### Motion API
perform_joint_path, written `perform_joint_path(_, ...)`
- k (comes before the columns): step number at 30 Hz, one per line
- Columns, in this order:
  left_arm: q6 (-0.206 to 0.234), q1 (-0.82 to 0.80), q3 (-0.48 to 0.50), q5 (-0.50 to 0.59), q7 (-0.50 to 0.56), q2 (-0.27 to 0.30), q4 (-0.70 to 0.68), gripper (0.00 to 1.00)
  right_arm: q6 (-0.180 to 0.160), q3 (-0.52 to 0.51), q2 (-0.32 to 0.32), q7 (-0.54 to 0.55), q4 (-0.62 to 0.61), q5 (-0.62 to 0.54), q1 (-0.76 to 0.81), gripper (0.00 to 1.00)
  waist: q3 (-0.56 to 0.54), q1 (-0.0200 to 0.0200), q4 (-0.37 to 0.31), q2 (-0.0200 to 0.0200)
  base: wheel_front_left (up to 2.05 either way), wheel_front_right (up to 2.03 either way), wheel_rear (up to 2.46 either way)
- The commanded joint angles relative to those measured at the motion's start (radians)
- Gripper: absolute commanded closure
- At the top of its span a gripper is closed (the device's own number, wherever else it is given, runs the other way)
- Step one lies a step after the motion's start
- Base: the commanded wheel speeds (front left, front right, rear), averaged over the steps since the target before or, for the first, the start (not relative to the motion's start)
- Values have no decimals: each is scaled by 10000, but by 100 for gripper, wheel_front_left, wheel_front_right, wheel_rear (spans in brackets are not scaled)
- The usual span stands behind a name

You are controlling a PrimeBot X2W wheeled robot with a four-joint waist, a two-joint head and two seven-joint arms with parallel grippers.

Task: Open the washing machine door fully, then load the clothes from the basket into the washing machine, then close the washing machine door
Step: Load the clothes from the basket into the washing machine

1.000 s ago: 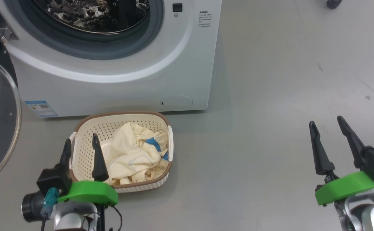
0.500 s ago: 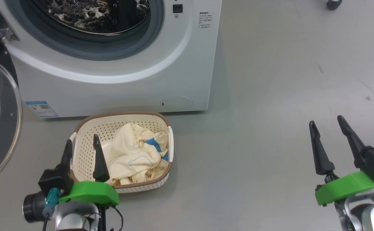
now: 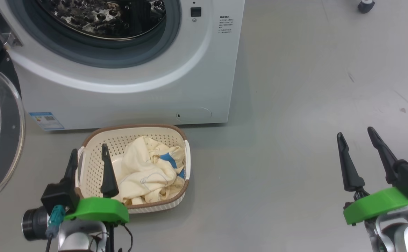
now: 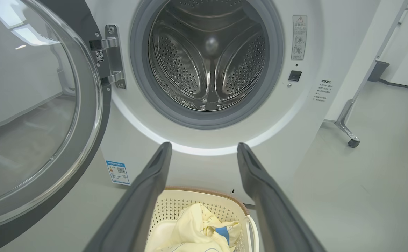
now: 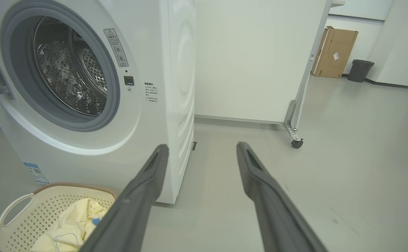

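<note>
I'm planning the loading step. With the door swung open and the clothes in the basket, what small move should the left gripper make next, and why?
Probably lower the left gripper slightly to its right, onto the clothes. It stands open by the basket's left rim, holding nothing, and the steel drum looks empty.

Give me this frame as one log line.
door: open | drum: empty | clothes: in basket | left gripper: open, near basket | right gripper: open, empty
</note>
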Motion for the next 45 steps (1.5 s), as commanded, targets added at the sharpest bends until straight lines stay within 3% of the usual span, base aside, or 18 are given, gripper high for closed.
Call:
perform_joint_path(1,11,-388,327,71,-4,246,-381,0,-29,167,-48,-25,-390,-16,-205,0,13,1,3,-1,153,-153,0)
perform_joint_path(17,290,-519,323,105,8,365,-299,0,-29,153,-42,-120,-228,59,-309,0,136,1,85,-1,153,-152,0)
perform_joint_path(45,447,-436,122,-106,-159,364,-57,0,-29,188,-44,-64,-204,56,-258,0,10,1,256,-1,4,-4,0)
